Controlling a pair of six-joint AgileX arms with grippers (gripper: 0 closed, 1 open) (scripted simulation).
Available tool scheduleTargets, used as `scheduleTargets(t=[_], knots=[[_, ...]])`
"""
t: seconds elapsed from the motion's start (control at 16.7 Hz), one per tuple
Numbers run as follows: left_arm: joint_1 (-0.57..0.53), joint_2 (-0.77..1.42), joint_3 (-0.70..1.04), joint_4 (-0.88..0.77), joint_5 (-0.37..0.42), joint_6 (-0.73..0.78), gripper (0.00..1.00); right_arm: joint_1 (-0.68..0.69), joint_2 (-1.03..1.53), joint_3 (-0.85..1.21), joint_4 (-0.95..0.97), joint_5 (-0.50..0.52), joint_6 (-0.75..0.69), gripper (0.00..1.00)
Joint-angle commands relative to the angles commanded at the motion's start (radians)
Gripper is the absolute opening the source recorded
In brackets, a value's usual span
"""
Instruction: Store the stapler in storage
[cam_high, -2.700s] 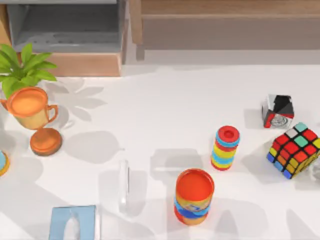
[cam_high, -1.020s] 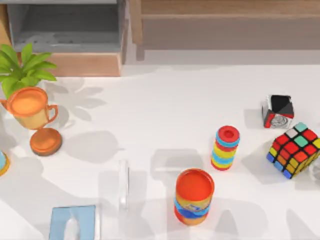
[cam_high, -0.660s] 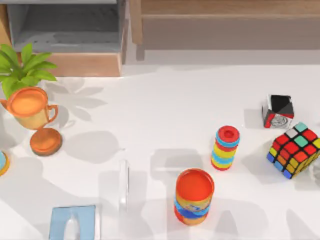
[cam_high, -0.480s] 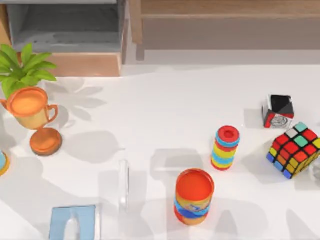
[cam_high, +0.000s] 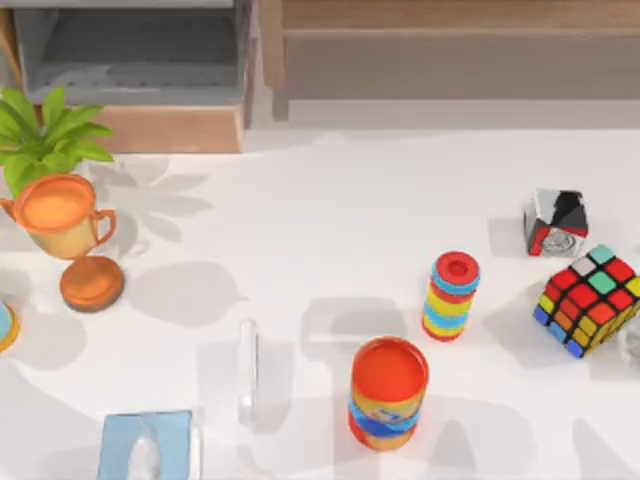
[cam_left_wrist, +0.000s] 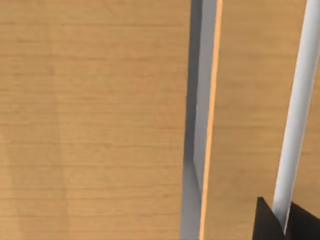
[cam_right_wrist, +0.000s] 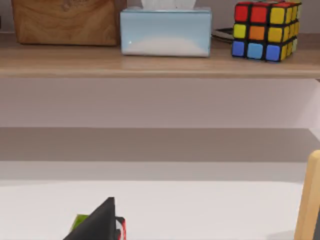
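We're opening the storage by its handle, with the stapler (cam_high: 247, 372) lying untouched on the worktop (cam_high: 320, 220); approach along its narrow sides. Can't tell either gripper's state, left or right.

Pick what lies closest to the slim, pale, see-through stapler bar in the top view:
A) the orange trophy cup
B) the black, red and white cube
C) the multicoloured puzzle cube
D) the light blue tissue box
D: the slim, pale, see-through stapler bar lies on the white table just right of the light blue tissue box, with the other three things much farther off.
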Motion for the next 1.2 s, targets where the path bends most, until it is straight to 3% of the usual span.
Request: scheduleTargets(t=[0.42,0.84,1.2], knots=[[0.014,-0.013,-0.028,0.021,0.014,0.001,0.0,0.0,0.0,0.0,0.0,0.0,0.0,1.0],[0.085,-0.097,-0.243,0.132,0.085,0.004,0.0,0.0,0.0,0.0,0.0,0.0,0.0,1.0],[0.091,-0.105,-0.254,0.144,0.095,0.007,0.0,0.0,0.0,0.0,0.0,0.0,0.0,1.0]])
